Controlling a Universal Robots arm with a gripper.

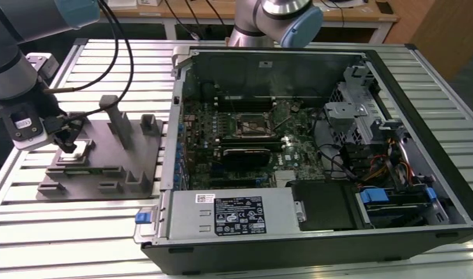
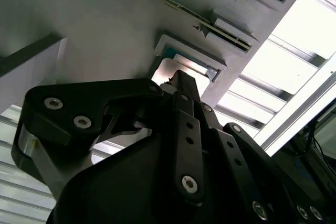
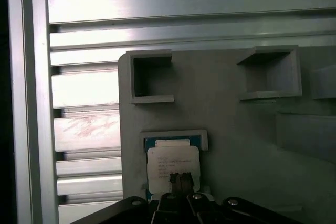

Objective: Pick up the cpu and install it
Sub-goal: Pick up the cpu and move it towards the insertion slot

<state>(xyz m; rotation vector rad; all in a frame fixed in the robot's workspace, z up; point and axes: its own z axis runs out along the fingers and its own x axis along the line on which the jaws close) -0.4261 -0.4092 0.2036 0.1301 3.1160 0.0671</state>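
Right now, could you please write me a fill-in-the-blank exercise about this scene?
1. The cpu lies on a ____ holder.
2. The gripper is nearest to the ____.
3. The holder stands on the exterior view's ____, the case on its right.
Missing words: grey; cpu; left.

Tall posts (image 1: 116, 123) rise just beside the cpu (image 3: 171, 161); open case (image 1: 275, 70) unobstructed above

Gripper (image 3: 179, 181) pointing down, closed, arm (image 1: 10, 78) bent
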